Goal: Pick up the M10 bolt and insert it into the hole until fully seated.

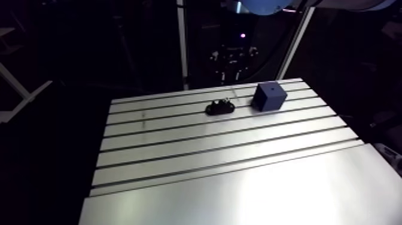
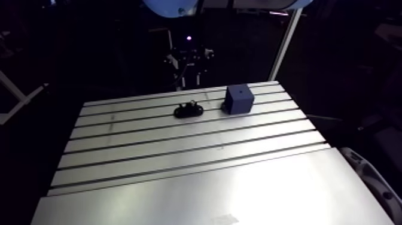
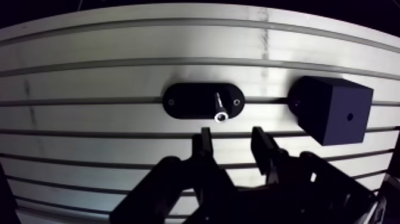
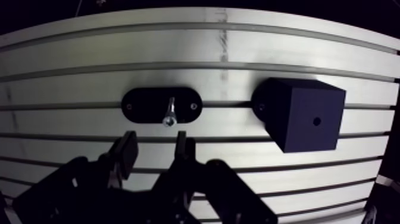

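A small shiny bolt (image 3: 220,108) sticks up out of a black oval holder (image 3: 184,101). The holder lies on the slotted metal table (image 3: 89,77). Just beside the holder sits a dark blue block (image 3: 333,110), and it has a little round hole (image 3: 350,117) in its top. The gripper (image 3: 232,140) hangs near the holder. Its two fingers are spread apart and do not touch the holder or the bolt.

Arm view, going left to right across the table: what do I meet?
First the black holder with the bolt standing in it, then the dark blue block with a hole in its top.
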### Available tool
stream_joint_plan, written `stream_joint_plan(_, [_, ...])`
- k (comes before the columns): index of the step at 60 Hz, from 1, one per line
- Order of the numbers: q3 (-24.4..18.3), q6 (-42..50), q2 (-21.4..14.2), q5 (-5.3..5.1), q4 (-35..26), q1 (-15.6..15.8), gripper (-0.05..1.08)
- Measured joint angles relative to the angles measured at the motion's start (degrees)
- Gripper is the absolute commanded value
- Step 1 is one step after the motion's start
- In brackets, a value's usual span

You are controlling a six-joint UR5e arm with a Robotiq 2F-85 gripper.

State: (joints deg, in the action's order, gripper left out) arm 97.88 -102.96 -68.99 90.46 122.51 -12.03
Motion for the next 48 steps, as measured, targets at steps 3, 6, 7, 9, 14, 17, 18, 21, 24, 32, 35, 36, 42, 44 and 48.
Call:
stream_joint_plan(3, [0.0, 0.0, 0.3, -0.01, 0.2, 0.0, 0.53])
stream_joint_plan(6, [0.0, 0.0, 0.6, -0.02, 0.3, 0.0, 0.53])
stream_joint_plan(7, [0.0, 0.0, 0.7, -0.02, 0.3, -0.1, 0.53])
stream_joint_plan(9, [0.0, 0.0, 0.8, -0.03, 0.4, -0.1, 0.53])
stream_joint_plan(14, [0.1, 0.0, 1.2, -0.04, 0.5, -0.2, 0.53])
stream_joint_plan(17, [0.1, 0.0, 1.3, -0.05, 0.6, -0.2, 0.53])
stream_joint_plan(18, [0.1, 0.0, 1.4, -0.05, 0.6, -0.2, 0.53])
stream_joint_plan(21, [0.1, 0.0, 1.6, -0.06, 0.7, -0.3, 0.53])
stream_joint_plan(24, [0.1, 0.0, 1.8, -0.06, 0.9, -0.3, 0.53])
stream_joint_plan(32, [0.2, 0.0, 2.4, -0.10, 1.2, -0.3, 0.53])
stream_joint_plan(35, [0.2, 0.0, 2.6, -0.11, 1.2, -0.3, 0.53])
stream_joint_plan(36, [0.2, 0.1, 2.7, -0.12, 1.3, -0.3, 0.53])
stream_joint_plan(42, [0.3, 0.1, 3.0, -0.14, 1.4, -0.4, 0.53])
stream_joint_plan(44, [0.3, 0.1, 3.0, -0.14, 1.4, -0.3, 0.53])
stream_joint_plan(48, [0.4, 0.1, 3.2, -0.14, 1.4, -0.3, 0.53])
